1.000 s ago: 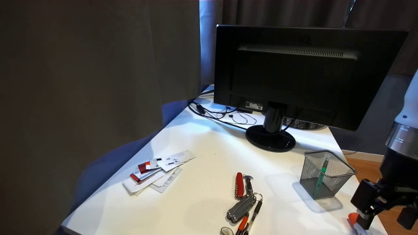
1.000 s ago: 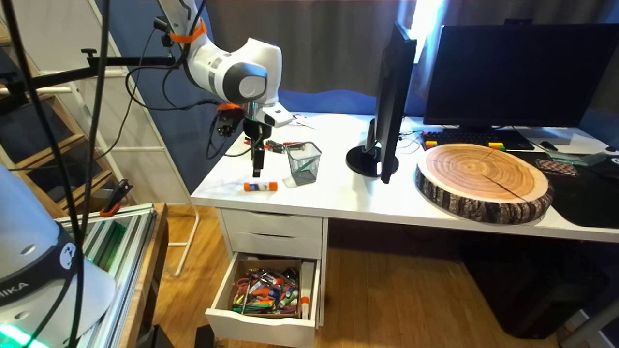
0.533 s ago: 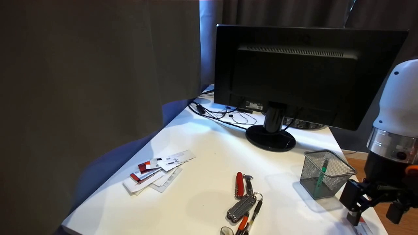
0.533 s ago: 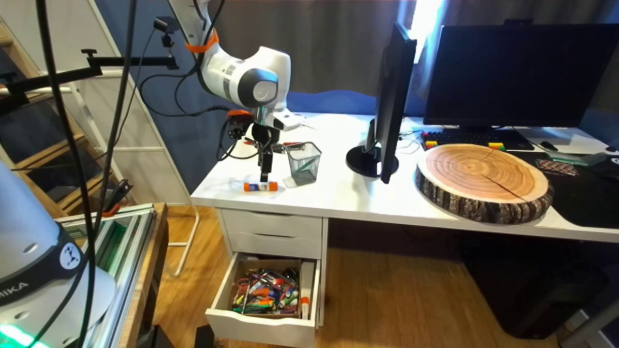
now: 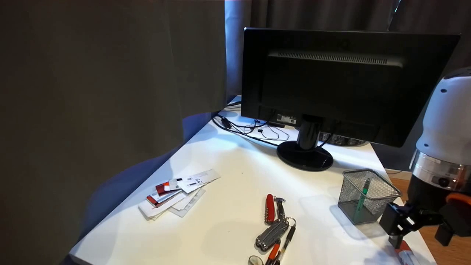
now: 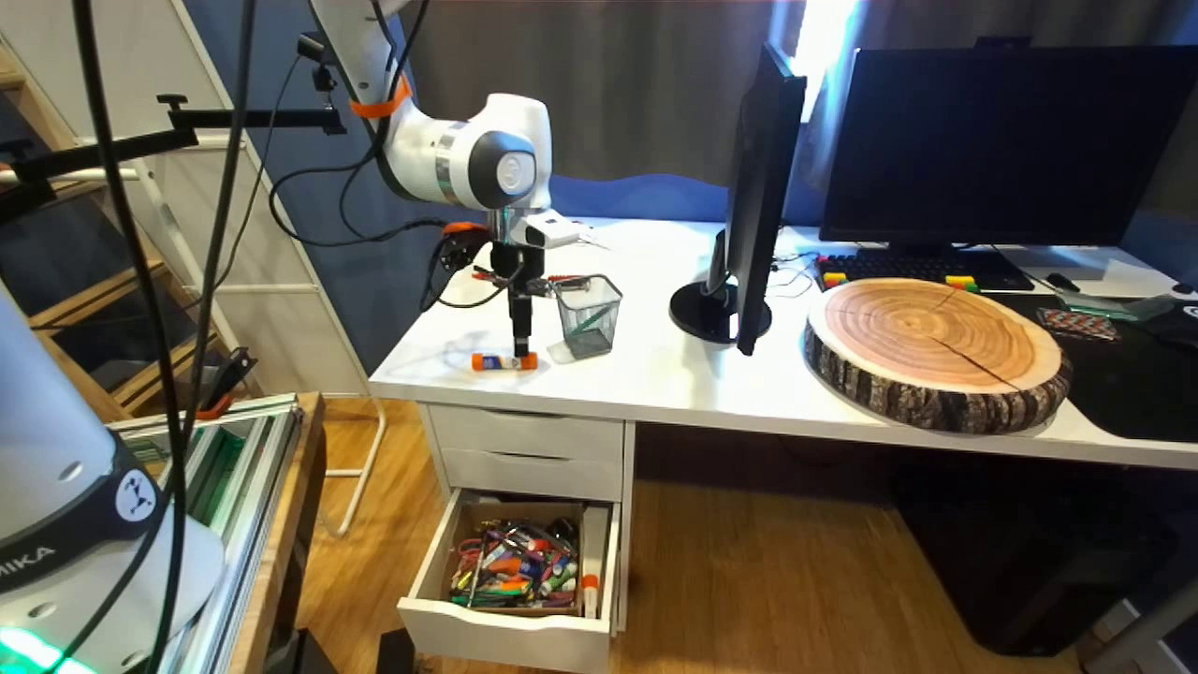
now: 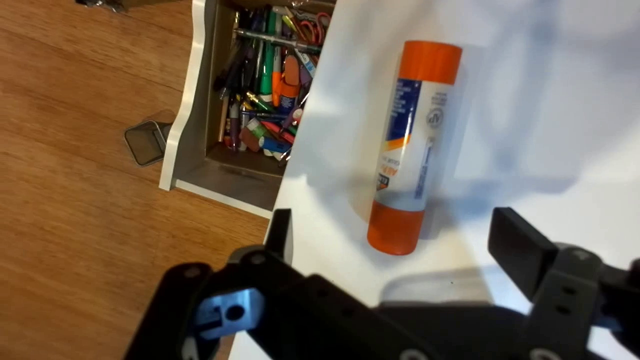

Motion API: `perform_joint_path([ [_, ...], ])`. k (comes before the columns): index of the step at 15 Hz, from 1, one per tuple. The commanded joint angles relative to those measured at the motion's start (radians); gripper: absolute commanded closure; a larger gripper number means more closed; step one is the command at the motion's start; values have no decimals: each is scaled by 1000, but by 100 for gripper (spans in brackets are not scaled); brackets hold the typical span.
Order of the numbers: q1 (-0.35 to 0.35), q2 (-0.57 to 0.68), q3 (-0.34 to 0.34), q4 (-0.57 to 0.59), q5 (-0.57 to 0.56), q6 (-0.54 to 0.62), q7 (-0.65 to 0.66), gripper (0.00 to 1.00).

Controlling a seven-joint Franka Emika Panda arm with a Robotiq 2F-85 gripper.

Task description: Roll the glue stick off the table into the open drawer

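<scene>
The glue stick [image 6: 489, 361], with orange ends and a white and blue label, lies on the white table [image 6: 674, 388] near its front edge. In the wrist view the glue stick [image 7: 415, 145] points away from the gripper, roughly along the edge. It is partly hidden by a finger in an exterior view [image 5: 406, 255]. My gripper [image 7: 398, 235] is open and empty, pointing down just above the stick's near end. One finger is on the edge side and the other on the table side. The open drawer [image 6: 510, 637] is below the edge and also shows in the wrist view [image 7: 181, 117].
A mesh cup [image 6: 591, 318] with a green pen stands close beside the gripper. A multitool [image 5: 272, 235], red knife [image 5: 269, 209] and pens lie farther back. A monitor [image 5: 342, 88] and a log slice [image 6: 936, 337] stand along the table. The drawer holds many pens.
My gripper has moved over the glue stick and lowered towards it, ending near its cup-side end. The glue stick and drawer have not moved. The gripper stays open.
</scene>
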Motion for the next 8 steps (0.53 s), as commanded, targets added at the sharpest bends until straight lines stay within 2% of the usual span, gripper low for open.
perform_joint_path([
  [1, 14, 10, 1, 8, -14, -5, 61, 0],
  [8, 2, 30, 5, 3, -7, -6, 59, 0],
])
